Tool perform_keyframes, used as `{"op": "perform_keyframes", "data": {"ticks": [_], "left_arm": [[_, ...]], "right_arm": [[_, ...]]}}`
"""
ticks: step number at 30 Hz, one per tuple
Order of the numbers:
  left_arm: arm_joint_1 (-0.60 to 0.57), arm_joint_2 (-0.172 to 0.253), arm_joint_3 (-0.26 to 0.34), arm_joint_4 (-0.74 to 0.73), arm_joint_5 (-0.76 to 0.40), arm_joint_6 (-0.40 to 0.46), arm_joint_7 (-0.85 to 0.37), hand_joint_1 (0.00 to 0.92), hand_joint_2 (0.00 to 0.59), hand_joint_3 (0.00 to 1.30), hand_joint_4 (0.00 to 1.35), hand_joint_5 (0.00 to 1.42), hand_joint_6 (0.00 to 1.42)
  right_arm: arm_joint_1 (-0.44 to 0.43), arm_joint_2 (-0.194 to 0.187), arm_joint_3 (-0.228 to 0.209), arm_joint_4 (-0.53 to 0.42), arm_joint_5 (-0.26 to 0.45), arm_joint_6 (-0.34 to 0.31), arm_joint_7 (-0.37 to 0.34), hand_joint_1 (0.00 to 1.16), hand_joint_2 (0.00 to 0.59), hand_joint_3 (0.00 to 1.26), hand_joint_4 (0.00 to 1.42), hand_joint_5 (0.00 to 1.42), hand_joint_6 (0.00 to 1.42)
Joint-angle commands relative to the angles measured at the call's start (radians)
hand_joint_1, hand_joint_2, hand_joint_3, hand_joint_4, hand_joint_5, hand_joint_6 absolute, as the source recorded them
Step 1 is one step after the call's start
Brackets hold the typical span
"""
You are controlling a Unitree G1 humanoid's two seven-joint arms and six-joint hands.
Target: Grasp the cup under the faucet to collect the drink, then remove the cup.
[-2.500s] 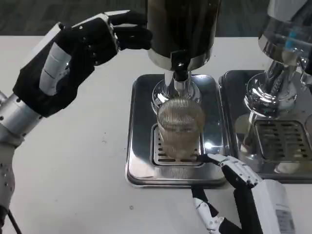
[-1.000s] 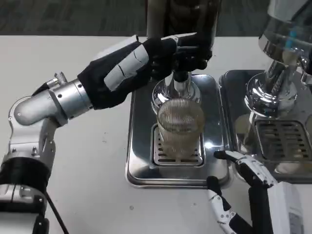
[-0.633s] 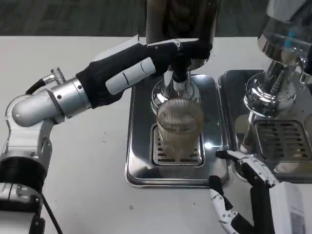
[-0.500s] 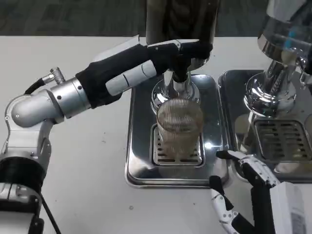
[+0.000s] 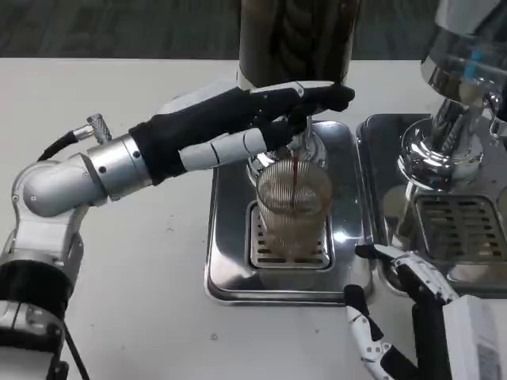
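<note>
Reaching across the faucet (image 5: 295,136), left robot hand (image 5: 261,119) lies over its lever, fingers laid together; grip not discernible. Thin dark stream falls into the ribbed clear cup (image 5: 292,207), upright on the slotted grate of the polished steel drip tray (image 5: 226,229). Right robot hand (image 5: 400,317) waits above the white counter (image 5: 142,261) near the tray's front corner, fingers spread, holding nothing. No legible writing.

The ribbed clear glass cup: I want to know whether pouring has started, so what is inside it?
A thin dark stream falls into the ribbed clear glass cup from the faucet, which the left hand covers. The ribbing blurs the bottom, so the liquid level cannot be read.
</note>
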Motion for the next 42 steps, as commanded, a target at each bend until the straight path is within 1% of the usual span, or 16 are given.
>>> {"op": "perform_keyframes", "data": {"ticks": [1,8,12,14,20,27,28,30,32,35,37,42], "left_arm": [[0.032,0.016,-0.039,0.027,0.072,-0.023,0.007,0.0,0.147,0.15,0.06,0.01,0.0],[0.034,0.026,-0.063,0.035,0.094,-0.053,0.036,0.0,0.142,0.15,0.06,0.01,0.0],[0.037,0.034,-0.078,0.037,0.109,-0.071,0.058,0.0,0.143,0.15,0.05,0.01,0.0],[0.038,0.037,-0.083,0.038,0.116,-0.079,0.066,0.0,0.144,0.15,0.05,0.01,0.0],[0.04,0.041,-0.096,0.042,0.126,-0.091,0.084,0.0,0.146,0.15,0.05,0.01,0.0],[0.04,0.045,-0.108,0.045,0.131,-0.097,0.098,0.0,0.145,0.15,0.05,0.0,0.0],[0.039,0.046,-0.11,0.046,0.132,-0.098,0.1,0.0,0.151,0.15,0.05,0.0,0.0],[0.038,0.049,-0.115,0.047,0.142,-0.105,0.112,0.0,0.155,0.15,0.06,0.0,0.0],[0.038,0.052,-0.118,0.047,0.147,-0.11,0.117,0.0,0.156,0.15,0.06,0.0,0.0],[0.038,0.053,-0.119,0.049,0.151,-0.114,0.123,0.0,0.157,0.15,0.06,0.0,0.0],[0.038,0.053,-0.118,0.049,0.153,-0.115,0.126,0.0,0.155,0.15,0.06,0.0,0.0],[0.039,0.056,-0.117,0.048,0.152,-0.116,0.128,0.0,0.15,0.15,0.06,0.0,0.0]], "right_arm": [[0.009,0.003,-0.005,-0.016,0.006,-0.011,-0.001,0.44,0.415,0.42,0.33,0.29,0.36],[0.008,0.007,-0.009,-0.021,0.024,-0.02,0.003,0.43,0.406,0.38,0.32,0.28,0.34],[0.006,0.011,-0.015,-0.023,0.064,-0.035,0.019,0.44,0.395,0.35,0.29,0.27,0.31],[0.005,0.012,-0.02,-0.023,0.085,-0.044,0.03,0.44,0.378,0.33,0.27,0.26,0.29],[0.006,0.019,-0.038,-0.027,0.138,-0.067,0.062,0.45,0.373,0.28,0.25,0.24,0.29],[0.005,0.027,-0.056,-0.032,0.19,-0.091,0.104,0.47,0.328,0.21,0.2,0.22,0.27],[0.004,0.028,-0.058,-0.034,0.198,-0.095,0.111,0.48,0.315,0.2,0.19,0.22,0.27],[-0.001,0.028,-0.063,-0.036,0.214,-0.101,0.131,0.53,0.276,0.16,0.15,0.2,0.27],[-0.01,0.022,-0.066,-0.04,0.23,-0.099,0.162,0.58,0.257,0.12,0.11,0.17,0.25],[-0.023,0.02,-0.072,-0.04,0.26,-0.095,0.209,0.63,0.231,0.09,0.07,0.13,0.22],[-0.039,0.016,-0.076,-0.034,0.289,-0.09,0.254,0.65,0.224,0.05,0.04,0.1,0.19],[-0.072,0.016,-0.089,-0.014,0.329,-0.077,0.328,0.68,0.213,0.01,0.0,0.04,0.14]]}}
